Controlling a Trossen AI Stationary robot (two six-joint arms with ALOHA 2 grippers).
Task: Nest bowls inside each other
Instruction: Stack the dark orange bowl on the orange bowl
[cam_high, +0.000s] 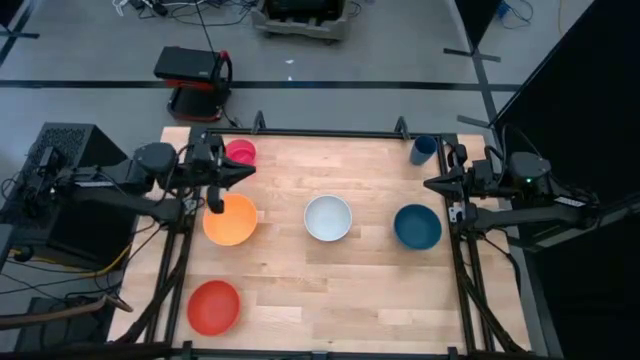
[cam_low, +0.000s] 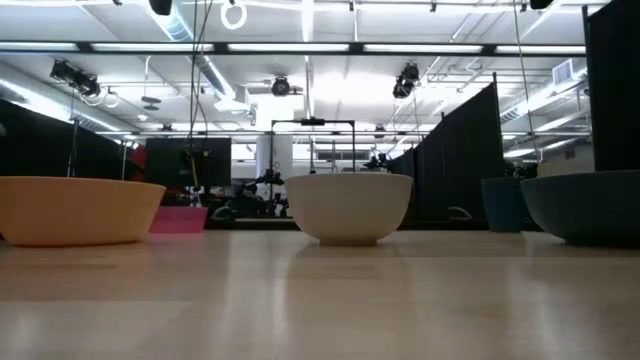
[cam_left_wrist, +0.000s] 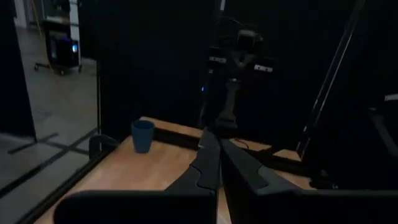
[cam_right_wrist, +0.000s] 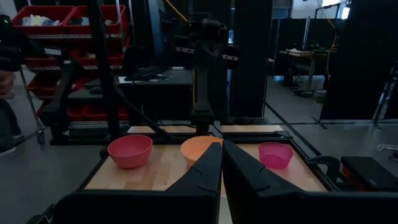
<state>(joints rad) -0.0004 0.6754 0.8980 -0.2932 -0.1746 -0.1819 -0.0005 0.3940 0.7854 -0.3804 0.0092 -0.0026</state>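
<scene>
Five bowls rest upright on their bases, apart from each other, on the wooden table (cam_high: 340, 290): pink (cam_high: 241, 153) at the far left, orange (cam_high: 230, 220) left of centre, white (cam_high: 328, 217) in the middle, teal-blue (cam_high: 417, 226) to the right and red (cam_high: 213, 307) at the near left. My left gripper (cam_high: 250, 172) hangs shut in the air, pointing level between the pink and orange bowls. My right gripper (cam_high: 430, 184) is shut too, level above the table's right edge, beyond the teal-blue bowl. In both wrist views the gripper (cam_left_wrist: 214, 134) (cam_right_wrist: 217, 144) holds nothing.
A small dark blue cup (cam_high: 423, 150) stands at the far right corner, close to my right arm. A black metal frame (cam_high: 330, 133) runs along the table's far edge and sides. Bare wood lies along the near edge, right of the red bowl.
</scene>
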